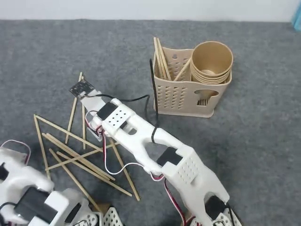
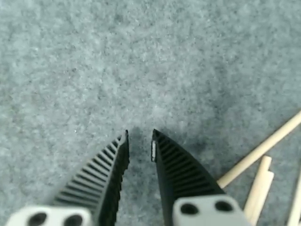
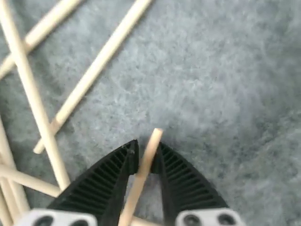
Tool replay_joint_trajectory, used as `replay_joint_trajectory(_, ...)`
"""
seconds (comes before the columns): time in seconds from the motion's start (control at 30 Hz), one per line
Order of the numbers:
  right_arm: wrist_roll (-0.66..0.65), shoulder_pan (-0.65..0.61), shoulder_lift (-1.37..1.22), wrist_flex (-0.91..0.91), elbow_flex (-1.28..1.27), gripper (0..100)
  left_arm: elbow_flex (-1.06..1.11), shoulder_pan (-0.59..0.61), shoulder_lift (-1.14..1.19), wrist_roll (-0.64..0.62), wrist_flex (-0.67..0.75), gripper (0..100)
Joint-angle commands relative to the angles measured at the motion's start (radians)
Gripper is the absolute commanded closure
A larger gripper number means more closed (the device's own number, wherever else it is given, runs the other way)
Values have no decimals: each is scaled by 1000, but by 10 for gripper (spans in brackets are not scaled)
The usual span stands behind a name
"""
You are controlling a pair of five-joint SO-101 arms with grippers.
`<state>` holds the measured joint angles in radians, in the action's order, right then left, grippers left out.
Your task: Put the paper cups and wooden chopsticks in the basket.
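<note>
Two arms share the grey mat [image 1: 254,155], and the step in hand belongs to your right arm [image 1: 155,141], which stretches from the near right across to the loose heap on the left. The left arm [image 1: 33,193] sits folded at the near left corner. Its gripper [image 2: 140,137] hangs just above bare mat, jaws a narrow gap apart with nothing between them.

Your target, the slotted basket [image 1: 188,99], stands at the far right, well apart from the heap. It already holds a nested stack of paper cups [image 1: 211,59] in one compartment and a few leaning chopsticks [image 1: 162,59] in the other. Several wooden chopsticks [image 1: 80,157] lie crossed on the mat.

The right gripper [image 3: 145,150] pinches one chopstick [image 3: 151,140] near its end, jaws closed onto it, with the tip poking just past the fingertips. A grip that close to the end probably lets the long part swing. Lift straight up first, until the stick is free of the crossed ones, since it may drag them along. Carry it slowly and come in above the rim on the chopstick side. Tip the stick toward upright, lower its free end into that compartment, and only then open the jaws. Keep away from the cup stack.
</note>
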<state>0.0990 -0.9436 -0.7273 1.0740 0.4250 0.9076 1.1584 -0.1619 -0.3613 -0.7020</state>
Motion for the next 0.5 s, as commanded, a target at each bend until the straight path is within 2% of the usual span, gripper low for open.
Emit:
replay_joint_trajectory(0.0, 0, -1, 16, 22, 60, 983, -35, -14, -5, -6, 20, 923)
replay_joint_trajectory(0.3, -2, 10, 128, 170, 89, 991, -30, -46, -8, -5, 20, 923)
replay_joint_trajectory(0.47, -124, -24, 213, 263, 87, 991, -30, -46, -8, -5, 20, 923)
